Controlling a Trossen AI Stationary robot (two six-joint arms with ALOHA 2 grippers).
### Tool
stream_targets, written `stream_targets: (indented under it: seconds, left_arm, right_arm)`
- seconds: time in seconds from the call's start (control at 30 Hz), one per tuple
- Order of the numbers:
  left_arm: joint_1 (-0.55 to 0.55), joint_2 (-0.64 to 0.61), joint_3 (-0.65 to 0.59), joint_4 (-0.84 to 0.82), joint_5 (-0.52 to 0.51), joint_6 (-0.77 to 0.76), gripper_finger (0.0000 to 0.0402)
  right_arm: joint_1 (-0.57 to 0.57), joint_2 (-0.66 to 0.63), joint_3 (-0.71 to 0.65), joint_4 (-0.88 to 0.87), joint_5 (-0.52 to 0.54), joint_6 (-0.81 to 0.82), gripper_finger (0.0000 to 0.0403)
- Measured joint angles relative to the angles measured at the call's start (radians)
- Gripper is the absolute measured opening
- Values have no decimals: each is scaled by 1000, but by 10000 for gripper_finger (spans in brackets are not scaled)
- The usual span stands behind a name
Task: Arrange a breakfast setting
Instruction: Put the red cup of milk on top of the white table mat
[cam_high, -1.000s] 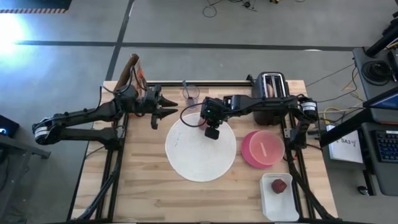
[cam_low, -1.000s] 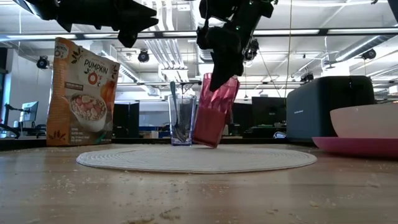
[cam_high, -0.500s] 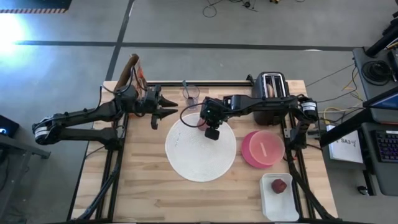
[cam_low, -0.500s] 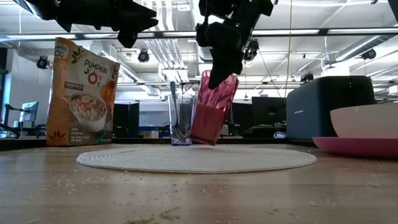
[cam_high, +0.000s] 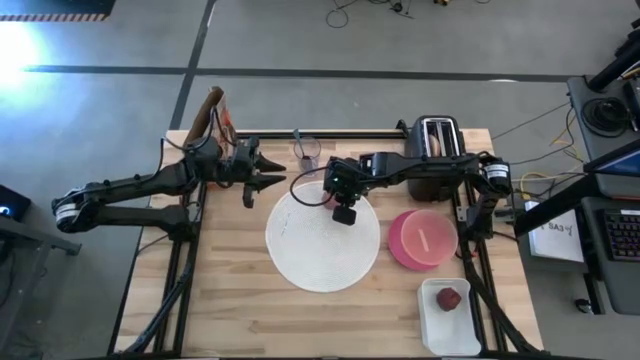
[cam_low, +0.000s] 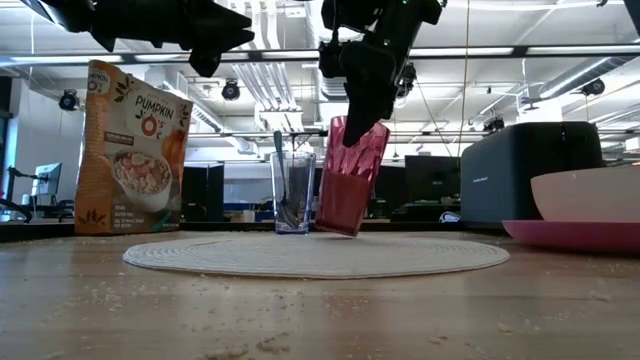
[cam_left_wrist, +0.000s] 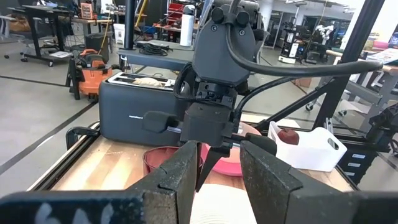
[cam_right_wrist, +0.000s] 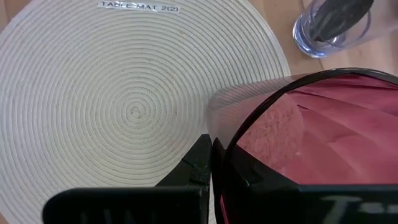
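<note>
Crumbs litter the bare wood of the table (cam_low: 300, 320) nearest the low camera, harmless unless something gets dragged through them. Beyond them lies the round white placemat (cam_low: 316, 253), and at its far edge the right end effector (cam_low: 352, 130) grips the rim of the pink translucent cup (cam_low: 348, 190), one finger inside the wall and one outside. The cup is tilted, its base touching or just above the mat's far edge; I cannot tell which.

That tilt is the main risk. Released now, the cup would likely rock or topple, and the woven edge gives a poor footing. A rim pinch on thin plastic could also slip.

Just beside the cup stands a clear glass (cam_low: 292, 192) with the teal-handled spoon's dark head in it; any swing towards it could knock both over.

To the right, the peach cereal bowl (cam_low: 588, 195) sits on the magenta plate (cam_low: 572, 235), well apart, with the black toaster (cam_low: 520, 172) behind.

The left end effector (cam_high: 268, 172) hovers with fingers spread near the table's back left, close enough to crowd the right arm if both move.
</note>
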Motion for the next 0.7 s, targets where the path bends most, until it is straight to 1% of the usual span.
stream_targets:
  seconds: [0.33, 0.43, 0.7]
  left_arm:
    - [0, 0, 0, 0, 0, 0, 107]
    - [0, 0, 0, 0, 0, 0, 107]
    - [0, 0, -2, -11, 0, 0, 107]
  right_arm:
    - [2, 0, 0, 0, -1, -3, 14]
    - [2, 0, 2, 2, -1, -2, 30]
    - [2, 0, 2, 9, -1, -2, 90]
